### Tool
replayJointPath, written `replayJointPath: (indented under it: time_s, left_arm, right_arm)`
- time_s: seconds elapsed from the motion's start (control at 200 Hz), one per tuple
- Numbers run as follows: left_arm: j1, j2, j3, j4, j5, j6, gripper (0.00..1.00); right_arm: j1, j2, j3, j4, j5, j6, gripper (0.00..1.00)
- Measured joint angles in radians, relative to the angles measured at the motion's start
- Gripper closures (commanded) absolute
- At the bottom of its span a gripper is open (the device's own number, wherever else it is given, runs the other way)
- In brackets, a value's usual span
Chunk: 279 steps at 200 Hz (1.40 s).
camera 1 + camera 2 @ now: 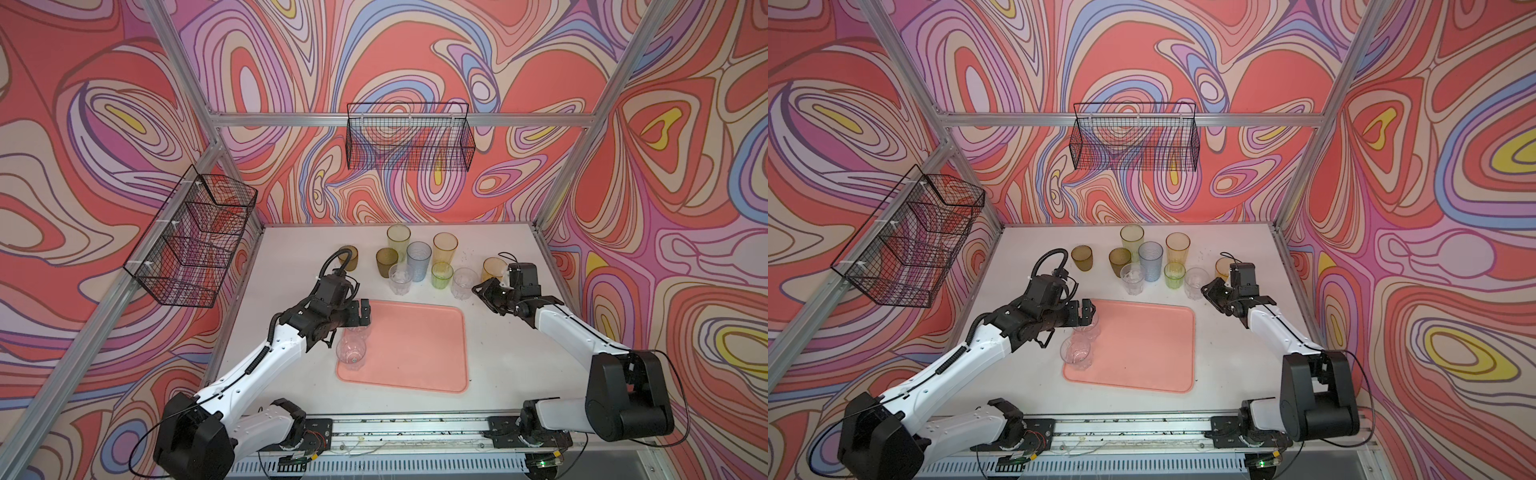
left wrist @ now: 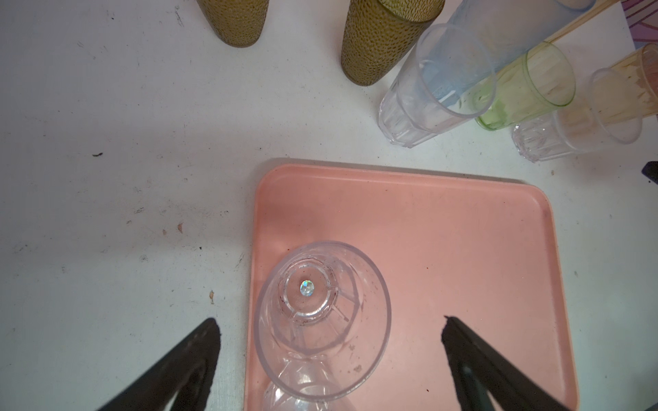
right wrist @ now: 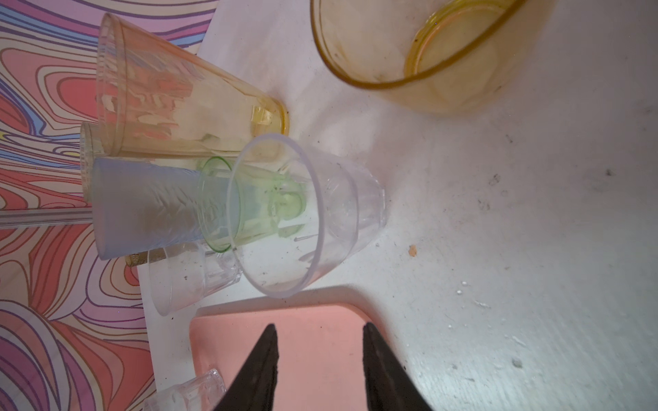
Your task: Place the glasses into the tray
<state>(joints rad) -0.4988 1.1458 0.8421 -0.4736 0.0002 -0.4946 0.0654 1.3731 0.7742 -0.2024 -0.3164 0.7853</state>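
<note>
Right fingers (image 3: 263, 363), partly open and empty, point at an upright clear glass (image 3: 309, 213) just ahead; left fingers (image 2: 192, 356) gape empty.

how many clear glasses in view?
4 clear glasses. Two in the tray, left edge: one under the left gripper, one nearer the front. Two on the table behind it: one left, one right of the green glass. None seems hidden.
</note>
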Motion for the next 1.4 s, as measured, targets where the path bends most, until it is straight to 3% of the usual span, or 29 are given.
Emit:
replayJointPath:
  time_s: [1.397]
  left_arm:
    - [0.000, 0.032, -0.001, 0.001, 0.000, 0.000, 0.00]
  right_arm:
    - [0.000, 0.035, 0.030, 0.007, 0.038, -0.027, 0.63]
